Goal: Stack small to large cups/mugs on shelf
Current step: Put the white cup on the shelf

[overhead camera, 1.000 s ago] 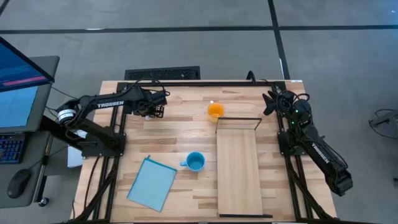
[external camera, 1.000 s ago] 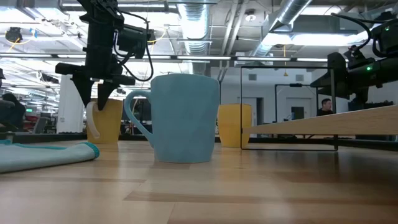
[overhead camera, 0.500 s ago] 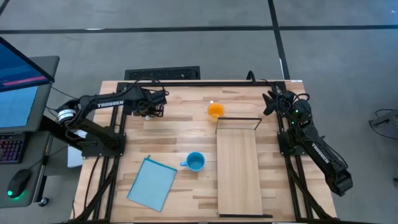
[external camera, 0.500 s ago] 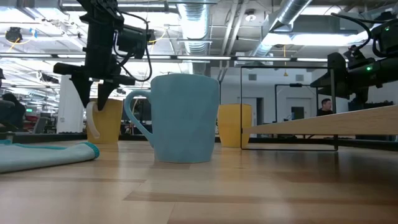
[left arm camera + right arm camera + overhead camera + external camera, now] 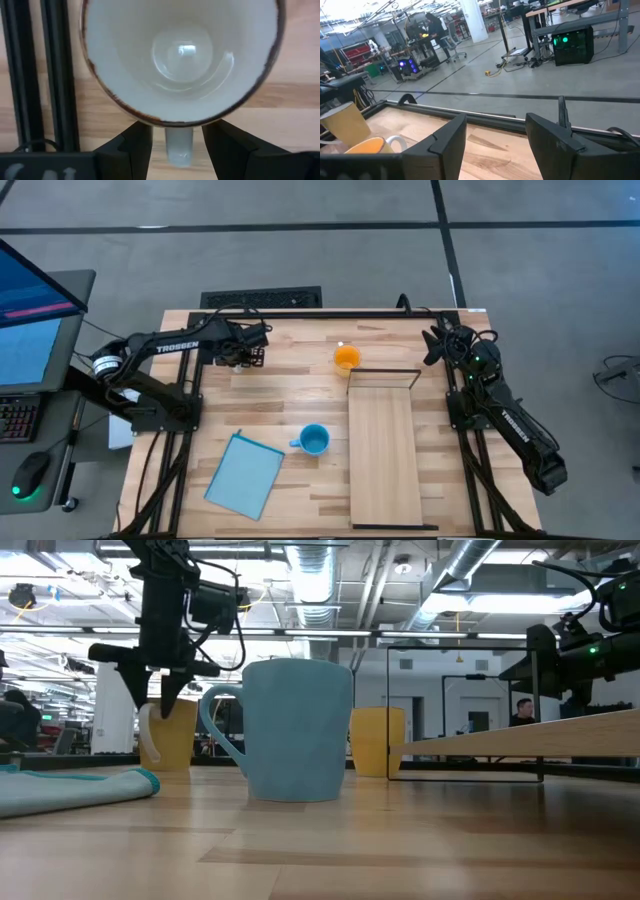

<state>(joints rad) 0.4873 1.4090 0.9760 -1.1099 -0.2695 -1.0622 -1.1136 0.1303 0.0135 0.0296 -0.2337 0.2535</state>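
Observation:
The cream mug (image 5: pixel 180 55) stands upright near the table's far left, white inside with a brown-flecked rim. In the high view it is hidden under my left gripper (image 5: pixel 246 352). That gripper (image 5: pixel 152 690) points down, open. In the left wrist view its fingers stand on either side of the mug's handle (image 5: pixel 179 145), with gaps showing. The orange mug (image 5: pixel 346 360) stands upright by the shelf's far end. The light blue mug (image 5: pixel 314 440) stands left of the shelf (image 5: pixel 385 450). My right gripper (image 5: pixel 434 345) waits open at the far right.
A flat light-blue cloth (image 5: pixel 245 475) lies near the table's near left. The shelf's thin dark frame (image 5: pixel 383 370) rises at its far end, close to the orange mug. Bare tabletop (image 5: pixel 290 395) lies between the cream and blue mugs.

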